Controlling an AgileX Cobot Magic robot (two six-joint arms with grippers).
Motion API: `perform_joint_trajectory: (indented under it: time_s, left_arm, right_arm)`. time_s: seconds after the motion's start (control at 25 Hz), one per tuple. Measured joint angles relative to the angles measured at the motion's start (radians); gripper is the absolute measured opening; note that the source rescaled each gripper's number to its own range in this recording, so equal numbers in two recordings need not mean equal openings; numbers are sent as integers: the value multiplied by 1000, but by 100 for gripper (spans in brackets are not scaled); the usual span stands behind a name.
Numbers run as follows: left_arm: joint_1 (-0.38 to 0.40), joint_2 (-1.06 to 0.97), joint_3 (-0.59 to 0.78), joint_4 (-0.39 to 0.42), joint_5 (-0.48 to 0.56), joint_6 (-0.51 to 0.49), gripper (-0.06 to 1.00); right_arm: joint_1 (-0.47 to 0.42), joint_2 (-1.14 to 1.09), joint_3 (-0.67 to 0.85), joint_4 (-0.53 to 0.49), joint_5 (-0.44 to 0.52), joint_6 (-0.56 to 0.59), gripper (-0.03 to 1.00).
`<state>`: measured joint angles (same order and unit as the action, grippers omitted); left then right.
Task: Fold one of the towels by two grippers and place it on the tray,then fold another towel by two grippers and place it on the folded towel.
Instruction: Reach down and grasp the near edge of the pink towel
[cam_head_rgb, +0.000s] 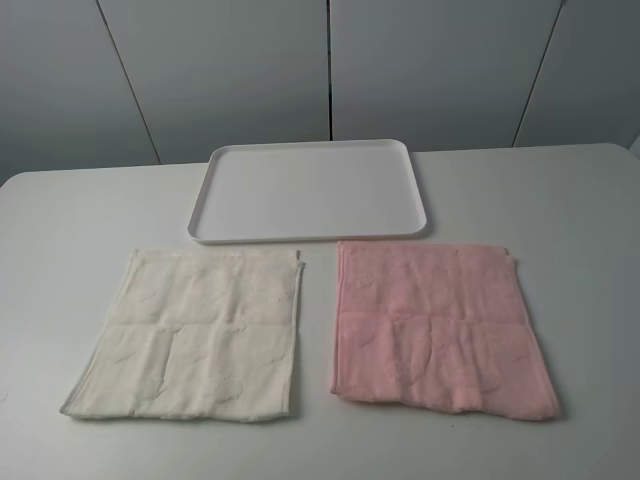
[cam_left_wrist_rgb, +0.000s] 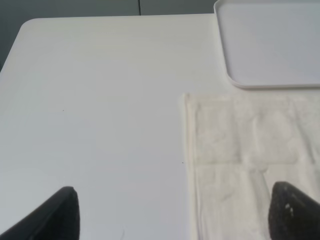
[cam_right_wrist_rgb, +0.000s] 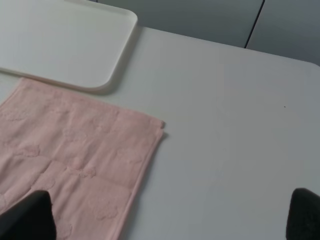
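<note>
On the table (cam_head_rgb: 80, 220), one towel (cam_head_rgb: 440, 325) lay on the right and another towel (cam_head_rgb: 190, 335) on the left, apart. The tray (cam_head_rgb: 310, 190) sat just behind both.

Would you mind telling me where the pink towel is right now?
In the high view the pink towel lies flat on the right, just in front of the tray, with the cream towel to its left.

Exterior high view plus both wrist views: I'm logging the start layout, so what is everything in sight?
table: one, white, under everything
tray: one, white, far middle, empty
cream-white towel: one, cream, flat, left, before tray
pink towel: one, pale pink, flat, right, apart from cream one
wall panels: several, grey, behind table
left gripper: one, black, open, over cream-white towel's outer edge
right gripper: one, black, open, over pink towel's outer edge
</note>
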<state>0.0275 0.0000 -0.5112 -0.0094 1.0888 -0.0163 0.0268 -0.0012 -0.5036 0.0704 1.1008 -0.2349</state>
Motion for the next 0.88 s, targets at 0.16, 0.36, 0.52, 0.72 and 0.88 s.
perform_joint_trajectory:
  time_s: [0.16,0.36,0.52,0.72,0.88]
  left_arm:
    - [0,0,0,0,0,0,97]
    - [0,0,0,0,0,0,97]
    - [0,0,0,0,0,0,97]
    - [0,0,0,0,0,0,97]
    - [0,0,0,0,0,0,97]
  right_arm:
    - [0,0,0,0,0,0,100]
    - [0,0,0,0,0,0,100]
    - [0,0,0,3,0,8,100]
    - [0,0,0,19,0,66,100]
    - [0,0,0,21,0,115,100]
